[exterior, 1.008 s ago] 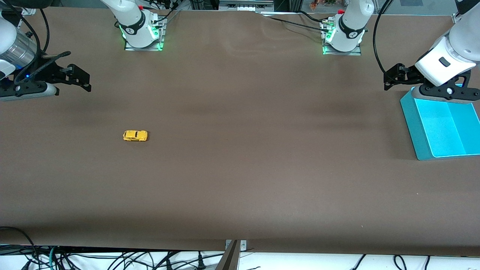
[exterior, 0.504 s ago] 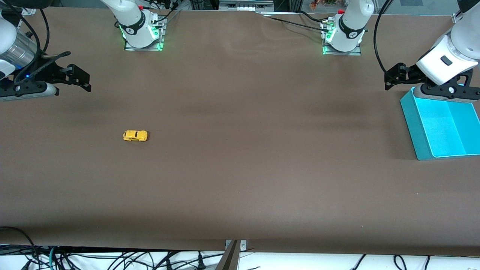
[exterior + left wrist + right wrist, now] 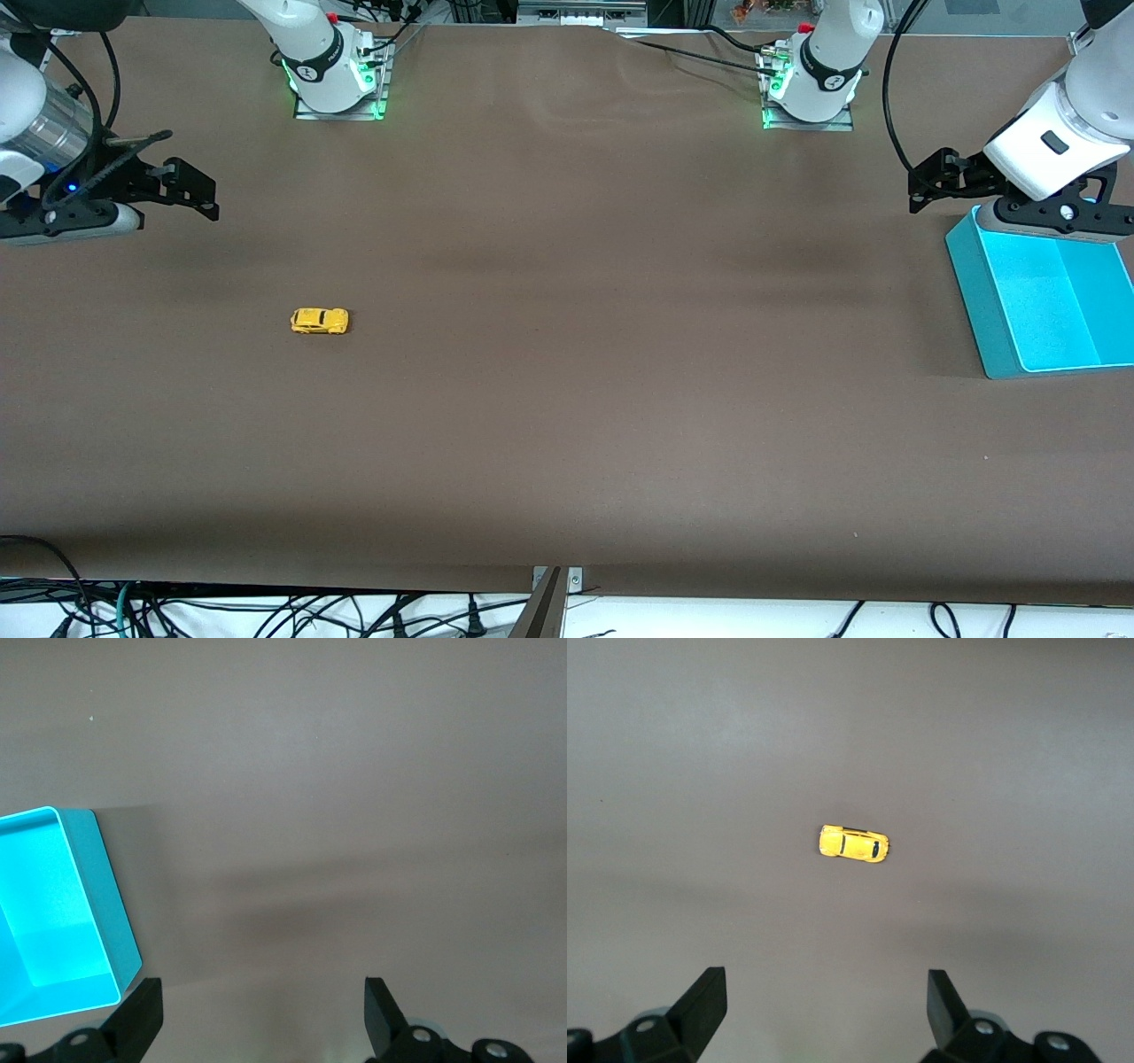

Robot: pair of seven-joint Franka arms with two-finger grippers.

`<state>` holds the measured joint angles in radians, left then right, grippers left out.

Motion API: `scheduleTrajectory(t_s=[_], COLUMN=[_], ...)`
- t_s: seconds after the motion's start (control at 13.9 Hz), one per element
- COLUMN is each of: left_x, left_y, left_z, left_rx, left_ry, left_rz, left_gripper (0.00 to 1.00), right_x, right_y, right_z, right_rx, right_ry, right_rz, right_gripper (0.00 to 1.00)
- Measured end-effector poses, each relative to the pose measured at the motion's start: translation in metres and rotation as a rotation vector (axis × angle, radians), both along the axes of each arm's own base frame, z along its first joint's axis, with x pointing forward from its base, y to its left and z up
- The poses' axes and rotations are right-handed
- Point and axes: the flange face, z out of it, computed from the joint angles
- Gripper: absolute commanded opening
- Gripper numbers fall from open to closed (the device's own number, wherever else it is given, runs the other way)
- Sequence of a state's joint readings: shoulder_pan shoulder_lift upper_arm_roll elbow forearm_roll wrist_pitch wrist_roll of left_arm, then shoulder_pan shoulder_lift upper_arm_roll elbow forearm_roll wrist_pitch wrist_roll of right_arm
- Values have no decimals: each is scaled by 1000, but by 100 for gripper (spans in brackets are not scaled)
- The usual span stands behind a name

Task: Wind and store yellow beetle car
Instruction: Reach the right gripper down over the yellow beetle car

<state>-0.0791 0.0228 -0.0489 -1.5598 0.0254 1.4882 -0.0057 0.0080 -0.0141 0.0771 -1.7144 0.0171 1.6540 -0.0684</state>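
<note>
The yellow beetle car (image 3: 320, 321) stands on its wheels on the brown table, toward the right arm's end; it also shows in the right wrist view (image 3: 853, 843). My right gripper (image 3: 195, 190) is open and empty, up in the air over the table at the right arm's end, apart from the car; its own view shows it too (image 3: 826, 992). My left gripper (image 3: 930, 182) is open and empty, up over the table beside the turquoise bin (image 3: 1045, 301); it also shows in the left wrist view (image 3: 261, 1001).
The turquoise bin is empty and sits at the left arm's end of the table; it also shows in the left wrist view (image 3: 106, 904). The two arm bases (image 3: 337, 75) stand along the table's edge farthest from the camera. Cables hang below the near edge.
The right gripper has shifted slightly. The left gripper holds still. The car has not moved.
</note>
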Motion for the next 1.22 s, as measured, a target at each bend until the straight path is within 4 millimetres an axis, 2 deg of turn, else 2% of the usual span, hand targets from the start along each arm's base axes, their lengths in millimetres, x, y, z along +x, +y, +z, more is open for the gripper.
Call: scheduleTrajectory(t_s=[0.36, 0.5, 0.65, 0.86, 1.22], left_x=[0, 0, 0, 0, 0], left_y=[-3, -3, -3, -3, -3], left_z=[0, 0, 0, 0, -1], left_rx=[0, 0, 0, 0, 0], left_ry=[0, 0, 0, 0, 1], left_rz=[-6, -6, -6, -6, -6], left_gripper=[100, 100, 100, 100, 100], right_x=[18, 26, 31, 24, 7], right_y=[2, 4, 6, 6, 5], right_z=[-46, -78, -125, -178, -224], right_rx=[27, 65, 96, 126, 139], right_ry=[63, 93, 114, 128, 113], right_rz=[311, 463, 609, 803, 959], right_gripper=[100, 100, 100, 100, 100])
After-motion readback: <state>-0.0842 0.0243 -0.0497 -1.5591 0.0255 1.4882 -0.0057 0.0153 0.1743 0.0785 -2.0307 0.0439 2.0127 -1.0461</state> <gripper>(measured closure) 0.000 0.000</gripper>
